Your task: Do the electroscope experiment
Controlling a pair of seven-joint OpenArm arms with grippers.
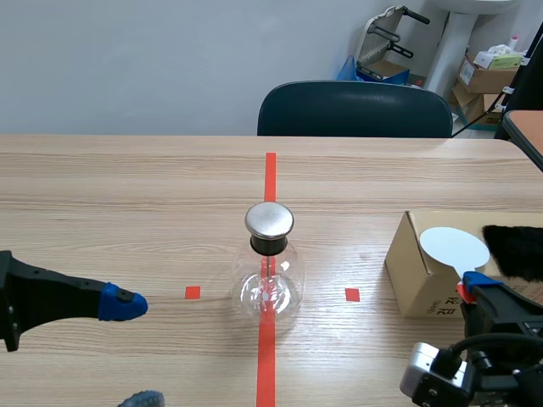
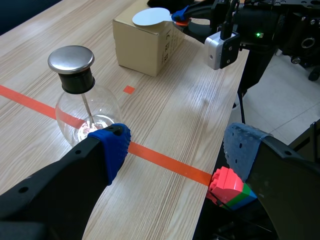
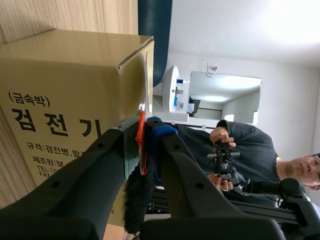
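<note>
Two arms at the table [image 1: 127, 195], electroscope [image 1: 269, 271] between them.
Left pincer [image 2: 177, 148] is partly open, holding nothing, near the electroscope's left; the flask stands upright on the red tape line, mid-table. Right pincer [image 3: 144, 145] is clamped on the orange handle of the white disc paddle [image 1: 456, 248], which lies atop the cardboard box [image 1: 416, 271].

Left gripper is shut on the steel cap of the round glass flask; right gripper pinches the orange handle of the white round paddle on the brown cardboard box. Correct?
No: the left gripper is open, beside the round glass flask, not on its steel cap, as the left wrist view shows. The rest holds.
</note>
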